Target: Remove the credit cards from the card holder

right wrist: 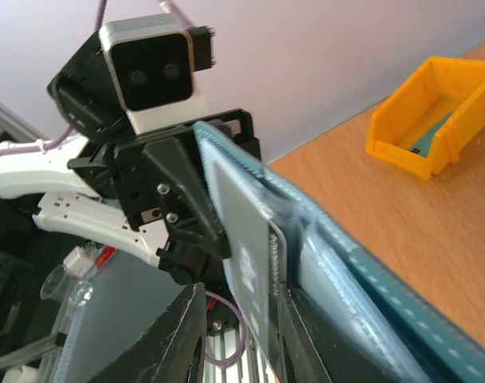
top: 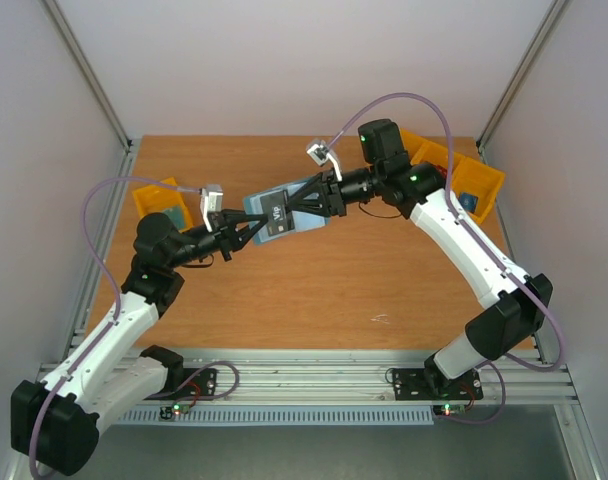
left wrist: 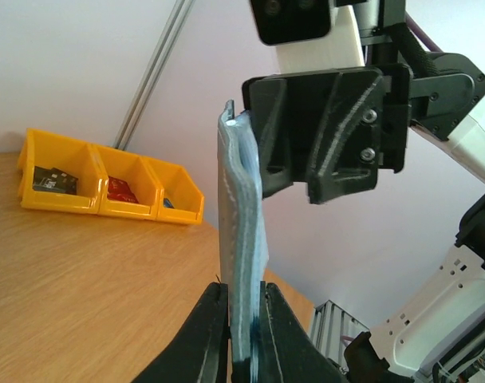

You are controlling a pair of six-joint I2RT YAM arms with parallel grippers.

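The teal-blue card holder hangs in the air above the table, between my two grippers. My left gripper is shut on its left end; in the left wrist view the card holder stands edge-on between the pads. A dark credit card with white lettering sticks out of a slot. In the right wrist view my right gripper straddles this card. The card lies against one finger, with a gap to the other, so the jaws are open. The pale-lined card holder lies beside it. The red card is hidden.
Yellow bins stand at the back left and the back right, holding small objects. They also show in the left wrist view and the right wrist view. The wooden table lies below both grippers.
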